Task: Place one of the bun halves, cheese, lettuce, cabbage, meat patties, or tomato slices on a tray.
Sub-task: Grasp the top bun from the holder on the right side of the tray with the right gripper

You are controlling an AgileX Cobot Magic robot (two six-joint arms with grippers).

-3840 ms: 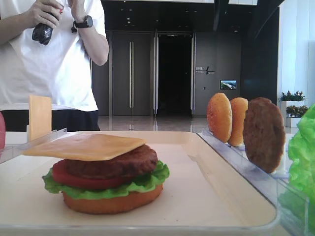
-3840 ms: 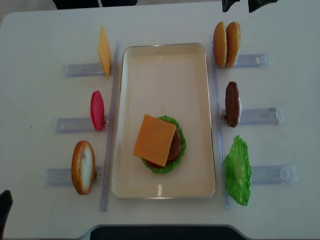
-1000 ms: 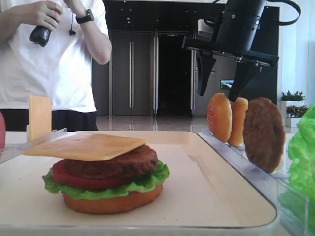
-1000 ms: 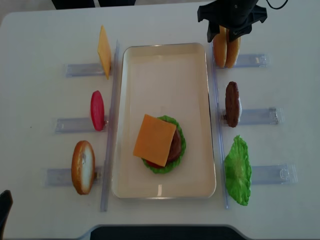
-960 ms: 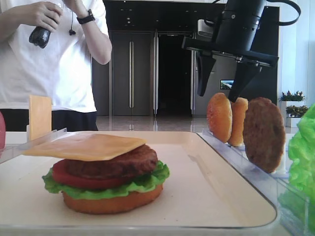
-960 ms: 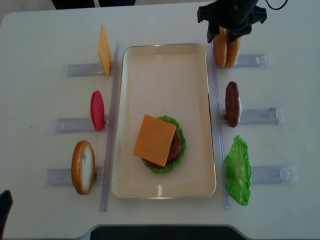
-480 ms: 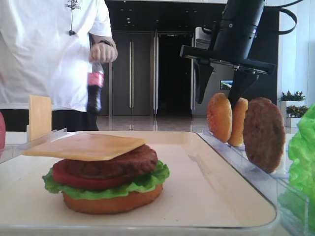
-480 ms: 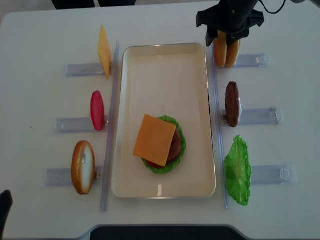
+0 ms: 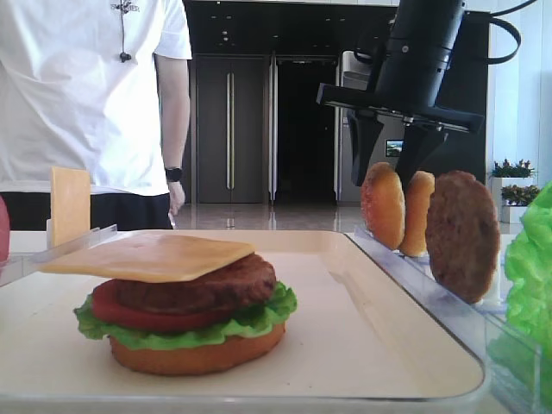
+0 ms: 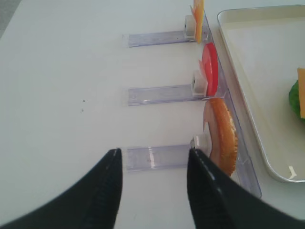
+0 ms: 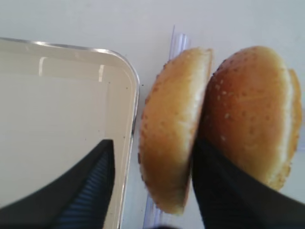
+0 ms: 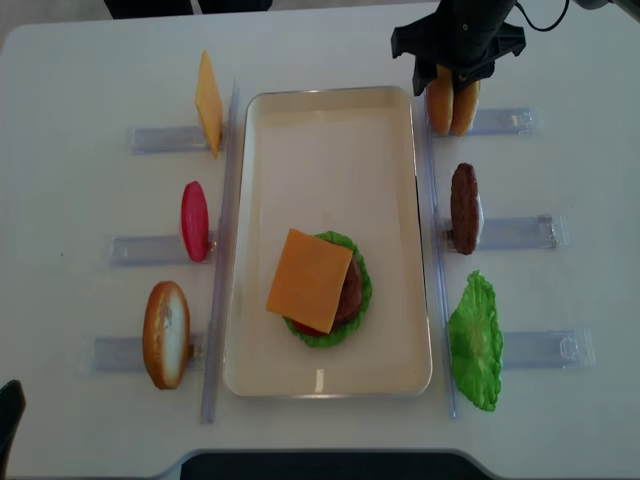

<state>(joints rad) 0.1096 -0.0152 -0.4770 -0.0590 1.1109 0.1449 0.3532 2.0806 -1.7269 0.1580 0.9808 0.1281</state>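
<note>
- Two bun tops stand on edge side by side in the rack at the far right of the tray (image 12: 330, 110); the near bun (image 11: 169, 129), closest to the tray, touches the far bun (image 11: 252, 114).
- The right gripper (image 11: 152, 186) straddles the near bun: one finger (image 11: 81, 191) hangs over the tray corner, the other finger (image 11: 228, 191) is wedged at the seam between the two buns.
- A second ago the fingers stood wider and higher above the buns; now they have dropped and drawn in around the near bun. Whether they already pinch it I cannot tell; the tray-side finger shows a gap from the crust.
- The buns have not shifted from where they stood before.
- On the tray sits the same stack: cheese (image 12: 309, 279) over patty, tomato, lettuce and bottom bun.
- Right racks hold a spare patty (image 12: 463, 207) and lettuce (image 12: 476, 340); left racks hold a cheese slice (image 12: 208, 102), a tomato (image 12: 194, 220) and a bun half (image 12: 166, 333).
- The left gripper (image 10: 152, 186) hovers near that bun half, fingers spread, holding nothing, unchanged.
- The person (image 9: 86, 95) behind the table has lowered the arm; the bottle seen earlier is gone.
</note>
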